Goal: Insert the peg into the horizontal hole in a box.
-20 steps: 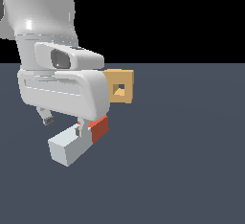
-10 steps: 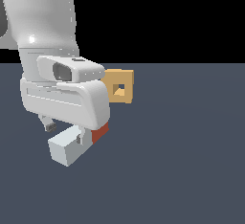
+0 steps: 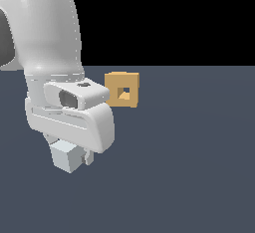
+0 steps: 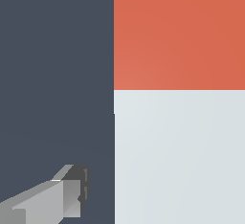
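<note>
The peg lies on the dark floor. Only its pale end [image 3: 66, 156] shows in the exterior view, below the hand. The wrist view's right half is filled by its red part [image 4: 179, 34] and its grey-white part [image 4: 179, 156]. My gripper [image 3: 75, 153] hangs low over the peg and straddles it. One grey finger [image 4: 62, 198] stands beside the white part with a strip of floor between them; the other finger is out of view. The tan box [image 3: 122, 89] sits farther back toward the exterior view's right, its square hole [image 3: 123, 94] facing the camera.
The white arm and hand [image 3: 69, 112] cover the peg's red end in the exterior view. Dark floor [image 3: 189, 157] stretches around the box and the peg.
The hand has come down over the peg, so the red end is now hidden behind it. Peg and box have stayed put.
</note>
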Controlling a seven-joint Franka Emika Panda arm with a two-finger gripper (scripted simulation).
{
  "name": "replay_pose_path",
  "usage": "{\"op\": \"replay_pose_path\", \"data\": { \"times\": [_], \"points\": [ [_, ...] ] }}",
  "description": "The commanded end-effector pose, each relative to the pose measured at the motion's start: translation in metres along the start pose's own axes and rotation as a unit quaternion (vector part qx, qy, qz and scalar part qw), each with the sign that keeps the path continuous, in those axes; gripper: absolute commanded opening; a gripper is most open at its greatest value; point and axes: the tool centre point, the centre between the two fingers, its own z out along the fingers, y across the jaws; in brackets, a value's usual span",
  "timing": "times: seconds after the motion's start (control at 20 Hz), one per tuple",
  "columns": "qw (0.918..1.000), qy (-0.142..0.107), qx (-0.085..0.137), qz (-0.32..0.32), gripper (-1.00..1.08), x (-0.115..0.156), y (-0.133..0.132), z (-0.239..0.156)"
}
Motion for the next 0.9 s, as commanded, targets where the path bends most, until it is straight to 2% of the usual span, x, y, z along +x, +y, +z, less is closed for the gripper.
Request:
{"op": "replay_pose_path", "data": {
  "times": [0.0, 0.6, 0.85],
  "points": [
    [1.0, 0.0, -0.001, 0.0, -1.0, 0.0, 0.0, 0.001],
    [1.0, 0.0, -0.001, -0.001, -1.0, 0.002, 0.001, 0.0],
    [0.9999, 0.0, -0.001, -0.013, -1.0, 0.02, 0.001, -0.003]
  ]
}}
